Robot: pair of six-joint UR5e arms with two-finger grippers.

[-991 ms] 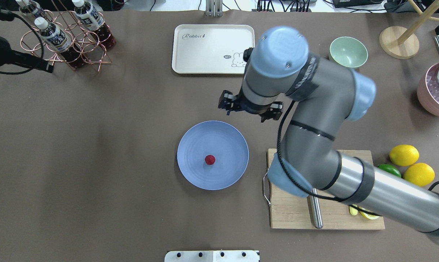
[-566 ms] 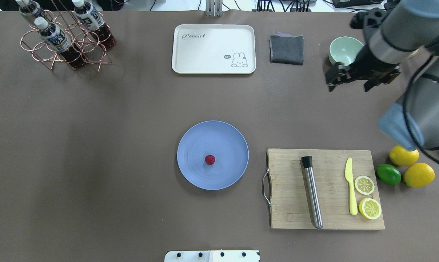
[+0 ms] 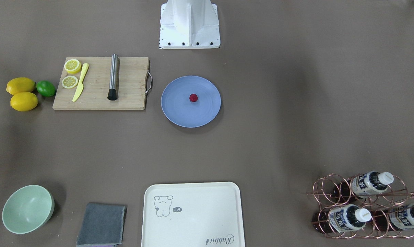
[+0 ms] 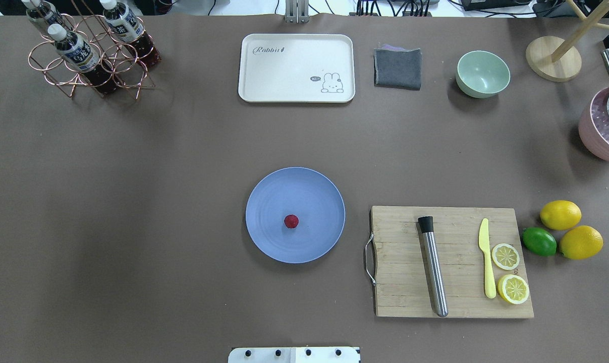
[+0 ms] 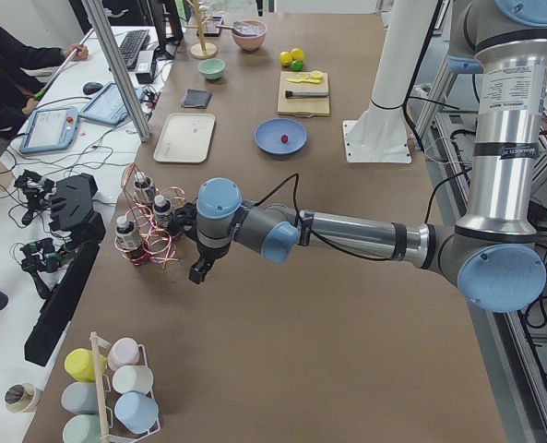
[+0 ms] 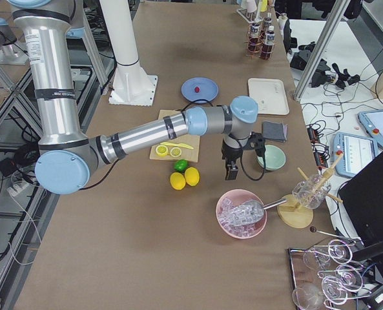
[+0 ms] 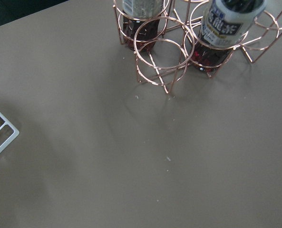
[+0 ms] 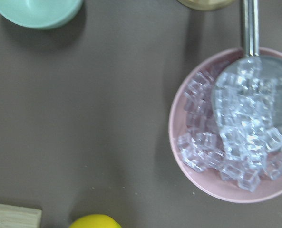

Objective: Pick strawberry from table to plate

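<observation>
The small dark red strawberry [image 4: 291,221] [image 3: 193,97] lies near the middle of the round blue plate [image 4: 309,191] [image 3: 177,108], which stands on the brown-grey table [image 4: 132,212]. Neither gripper shows in the overhead or front views. In the left side view my left gripper [image 5: 199,272] hangs beside the bottle rack, far from the plate [image 5: 269,135]. In the right side view my right gripper [image 6: 230,173] hangs near the green bowl and the lemons. Both grippers are open. Neither wrist view shows any fingers.
A wooden cutting board [image 4: 405,297] with a steel muddler, a yellow knife and lemon slices lies right of the plate. Two lemons [image 4: 560,215] and a lime sit beyond it. At the back are a cream tray [image 4: 294,70], a grey cloth [image 4: 397,68], a green bowl [image 4: 483,73] and a copper bottle rack [image 4: 90,55]. A pink bowl of ice [image 8: 236,128] is far right.
My right arm has swung from above the middle of the table to the right and out of the overhead view. The strawberry and the plate have stayed put.
</observation>
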